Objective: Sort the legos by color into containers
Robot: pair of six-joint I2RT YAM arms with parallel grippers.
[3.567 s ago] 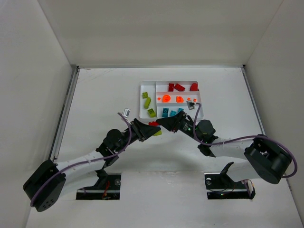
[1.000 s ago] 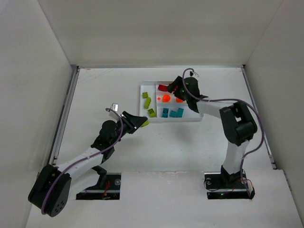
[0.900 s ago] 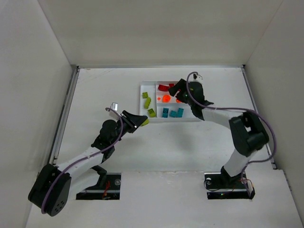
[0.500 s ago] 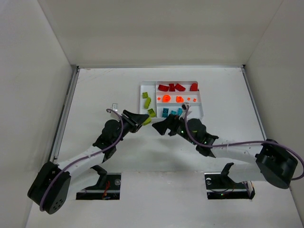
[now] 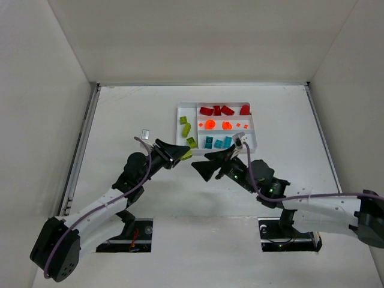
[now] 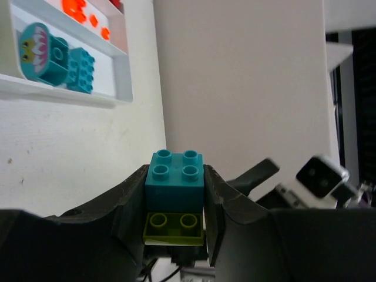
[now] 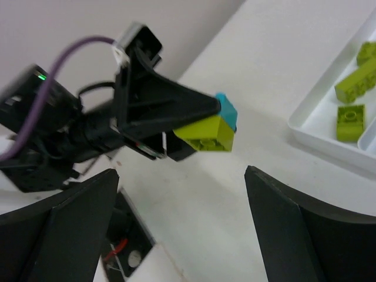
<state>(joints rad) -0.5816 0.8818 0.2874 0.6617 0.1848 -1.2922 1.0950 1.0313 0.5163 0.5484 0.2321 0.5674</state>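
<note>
teal-on-lime stack (image 6: 174, 188) gripped in left jaws, facing spread empty right jaws, looks last; tray (image 5: 188, 109) beyond holds the rest.

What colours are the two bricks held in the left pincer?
A teal brick joined to a lime brick; left wrist view shows it best.

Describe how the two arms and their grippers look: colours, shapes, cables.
The left arm and right arm have white links between rounded black joints. A lavender cable runs along each. The left gripper and right gripper are matte black with broad wedge-shaped fingers. A small green light glows on the left wrist.
</note>
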